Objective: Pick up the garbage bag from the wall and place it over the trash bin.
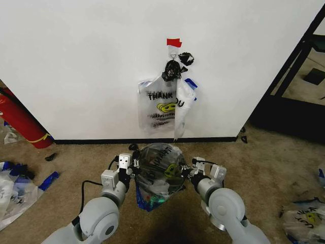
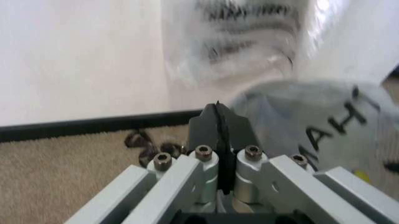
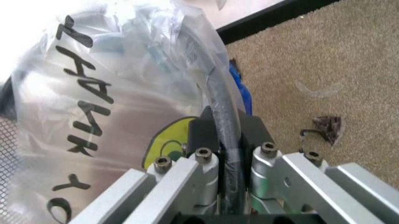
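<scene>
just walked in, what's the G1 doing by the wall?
It is fitting a garbage bag over the trash bin on the carpet in front of the wall. The left claw is shut at the bag's left side; the right claw is shut on the bag where it wraps the bin's rim. The bag already covers the bin's top. More plastic bags hang on the wall above.
</scene>
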Motion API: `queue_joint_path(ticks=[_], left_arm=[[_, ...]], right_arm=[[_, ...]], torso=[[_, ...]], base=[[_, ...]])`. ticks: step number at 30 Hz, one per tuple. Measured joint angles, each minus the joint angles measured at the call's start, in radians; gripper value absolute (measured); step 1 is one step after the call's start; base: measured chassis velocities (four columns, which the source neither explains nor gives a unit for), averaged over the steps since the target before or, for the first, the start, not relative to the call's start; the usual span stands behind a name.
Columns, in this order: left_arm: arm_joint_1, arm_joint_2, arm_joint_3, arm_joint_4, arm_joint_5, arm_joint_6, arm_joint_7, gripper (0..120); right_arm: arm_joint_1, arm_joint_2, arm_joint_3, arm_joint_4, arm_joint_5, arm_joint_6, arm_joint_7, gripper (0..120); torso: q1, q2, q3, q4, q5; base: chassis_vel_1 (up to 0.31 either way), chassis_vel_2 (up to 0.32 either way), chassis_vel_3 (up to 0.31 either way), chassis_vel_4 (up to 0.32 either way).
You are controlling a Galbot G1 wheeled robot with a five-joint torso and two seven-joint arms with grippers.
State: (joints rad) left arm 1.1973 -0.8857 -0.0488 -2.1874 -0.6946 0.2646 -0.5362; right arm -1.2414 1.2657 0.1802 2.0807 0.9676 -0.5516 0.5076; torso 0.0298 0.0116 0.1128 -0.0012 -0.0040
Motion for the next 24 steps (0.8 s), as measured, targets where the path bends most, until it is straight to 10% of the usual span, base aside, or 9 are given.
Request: queue_joint_path(ticks=[24], left_arm=[[-0.008, 0.030, -0.033, 0.159, -0.012, -0.035, 0.032, 0]], right_arm=[[-0.013, -0.016, 0.020, 0.023, 0.017, 0.001, -0.002, 1]], torso=[[0.000, 0.000, 0.000, 0.0001, 0.0001]], base=[[0.000, 0.000, 0.000, 0.000]])
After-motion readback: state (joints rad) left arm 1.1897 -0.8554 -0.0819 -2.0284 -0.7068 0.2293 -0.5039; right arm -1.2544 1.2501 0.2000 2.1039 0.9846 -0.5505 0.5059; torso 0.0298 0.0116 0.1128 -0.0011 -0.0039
